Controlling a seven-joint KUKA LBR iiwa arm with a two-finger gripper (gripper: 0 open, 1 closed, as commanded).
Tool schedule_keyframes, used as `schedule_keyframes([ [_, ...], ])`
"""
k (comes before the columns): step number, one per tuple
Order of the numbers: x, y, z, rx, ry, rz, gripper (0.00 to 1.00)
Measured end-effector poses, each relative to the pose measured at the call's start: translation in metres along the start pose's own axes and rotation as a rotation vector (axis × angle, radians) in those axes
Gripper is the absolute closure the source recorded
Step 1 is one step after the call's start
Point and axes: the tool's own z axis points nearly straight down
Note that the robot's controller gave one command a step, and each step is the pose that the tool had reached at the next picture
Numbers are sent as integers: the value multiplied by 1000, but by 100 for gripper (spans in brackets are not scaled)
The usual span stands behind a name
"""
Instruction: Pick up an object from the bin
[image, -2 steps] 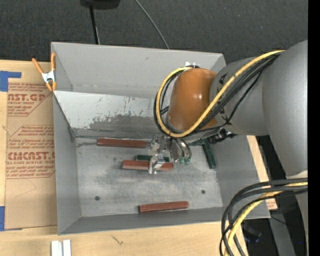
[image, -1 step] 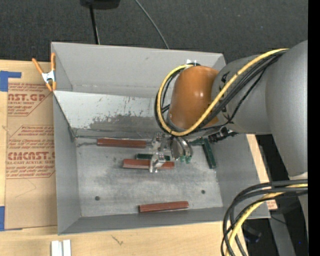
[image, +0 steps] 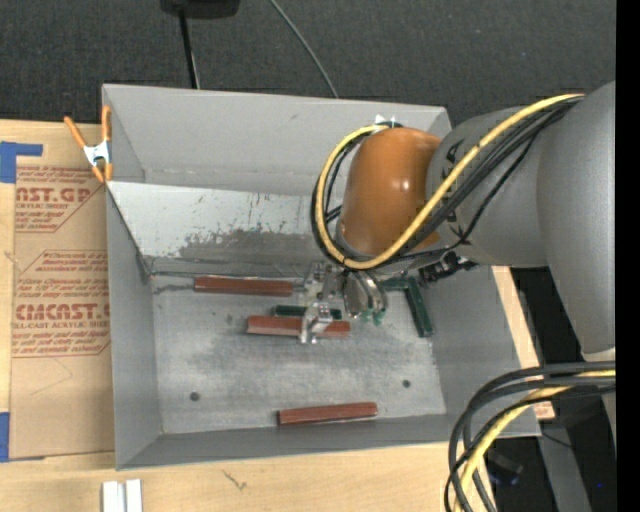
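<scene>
1. The brown stick (image: 275, 325) lies flat at mid-floor of the bin (image: 200, 365). Its long axis runs left to right, and the right end dips slightly toward the near wall.
2. The gripper (image: 318, 318) is low over that stick's right half. Whether it is touching or just above, I can't tell.
3. Whether the gripper is apart or together, I can't tell from here. The orange cover (image: 385, 190) bulks above it.
4. A green piece (image: 288, 311) pokes out just left of the gripper, beside the stick's upper edge.
5. To the right, a green stick (image: 420, 312) lies on the floor, pointing far-to-near and slightly tilted.
6. The far stick (image: 245, 286), also brown, lies left-right below the back wall.
7. The near stick (image: 328, 412), brown too, lies left-right by the front wall, well apart.
</scene>
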Motion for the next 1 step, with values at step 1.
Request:
schedule_keyframes([
  [1, 0, 0, -6, 0, 0, 0, 100],
])
